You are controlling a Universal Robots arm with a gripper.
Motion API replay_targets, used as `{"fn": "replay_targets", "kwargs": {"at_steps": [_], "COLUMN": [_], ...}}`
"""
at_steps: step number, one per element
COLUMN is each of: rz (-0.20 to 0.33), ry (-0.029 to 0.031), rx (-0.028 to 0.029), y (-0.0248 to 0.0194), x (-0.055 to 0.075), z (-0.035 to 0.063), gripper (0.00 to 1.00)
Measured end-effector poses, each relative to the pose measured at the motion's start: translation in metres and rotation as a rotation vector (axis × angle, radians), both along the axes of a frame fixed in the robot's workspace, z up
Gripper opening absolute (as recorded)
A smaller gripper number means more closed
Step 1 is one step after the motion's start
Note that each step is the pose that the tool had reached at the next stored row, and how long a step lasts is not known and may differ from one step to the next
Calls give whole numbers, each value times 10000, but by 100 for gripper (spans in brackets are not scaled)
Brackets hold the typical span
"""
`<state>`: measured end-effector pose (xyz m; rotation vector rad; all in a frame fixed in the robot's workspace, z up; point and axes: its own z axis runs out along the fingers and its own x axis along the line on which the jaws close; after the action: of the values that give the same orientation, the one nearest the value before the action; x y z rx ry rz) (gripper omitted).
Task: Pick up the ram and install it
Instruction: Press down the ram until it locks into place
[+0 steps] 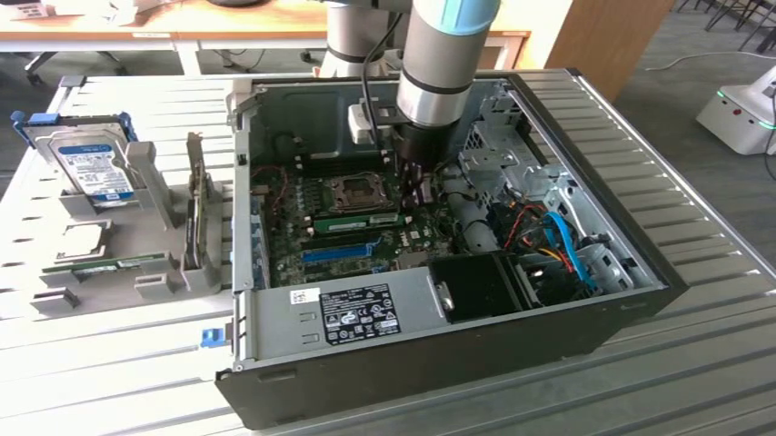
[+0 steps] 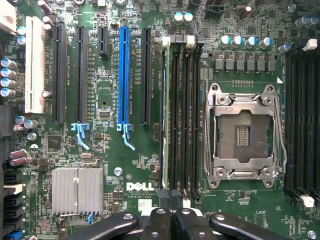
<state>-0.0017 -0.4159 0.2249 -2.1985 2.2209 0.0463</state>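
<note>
One ram (image 1: 363,221) sits slotted in one open case (image 1: 485,359), a second ram (image 1: 115,265) and one hard drive (image 1: 97,173) at the exterior view's left on the slatted desk (image 1: 703,363), jaws shut, empty.

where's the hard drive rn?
Exterior view's left: the hard drive sits in the grey holder on the table, beside the open PC case.

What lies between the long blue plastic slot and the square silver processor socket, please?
In the wrist view: a black expansion slot, then black memory slots, the thin green ram stick seated in the one nearest the blue slot.
</note>
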Motion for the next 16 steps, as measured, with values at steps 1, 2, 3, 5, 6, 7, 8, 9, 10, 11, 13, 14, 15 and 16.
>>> {"fn": "replay_targets", "kwargs": {"at_steps": [1,2,3,5,6,7,8,9,10,11,13,14,15,16], "rz": [0,0,0,0,0,0,0,0,0,0,-1,0,0,0], "ry": [1,1,0,-1,-1,-1,-1,-1,-1,0,0,-1,0,-1], "rx": [0,1,3,4,3,3,3,1,2,2,3,3,3,3], "y": [0,0,1,1,1,0,0,0,0,1,1,1,0,1], "x": [0,0,0,0,0,0,0,0,0,0,0,0,0,0], "z": [0,-1,-1,-2,-3,-4,-5,-6,-7,-7,-8,-8,-8,-8], "gripper": [11,11,11,11,11,11,11,11,11,11,11,11,11,11]}}
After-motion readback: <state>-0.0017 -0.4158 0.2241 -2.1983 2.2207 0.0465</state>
